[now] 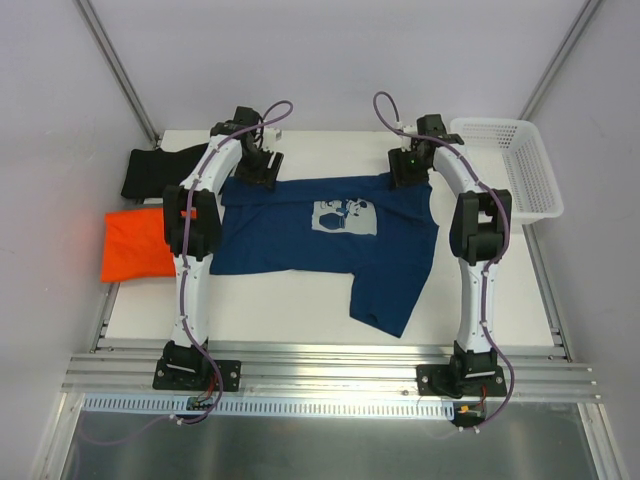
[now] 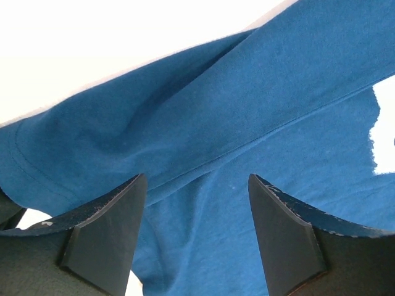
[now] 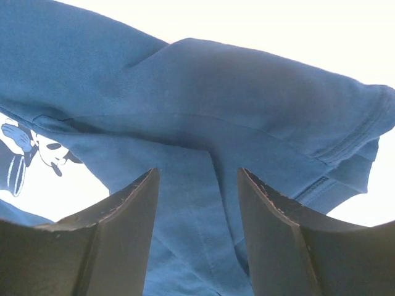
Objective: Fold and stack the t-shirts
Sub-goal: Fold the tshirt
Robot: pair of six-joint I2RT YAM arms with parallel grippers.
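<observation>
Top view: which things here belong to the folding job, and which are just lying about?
Job: navy t-shirt, spread out; orange t-shirt; black t-shirt; left gripper and right gripper, both open over the navy one.
Lying about: white basket, far right corner.

Navy t-shirt (image 1: 270,240) spread across the white counter (image 1: 280,310). Orange t-shirt (image 1: 135,245) and black t-shirt (image 1: 145,175) lie to its left, lattice basket (image 1: 520,170) to its right.
</observation>
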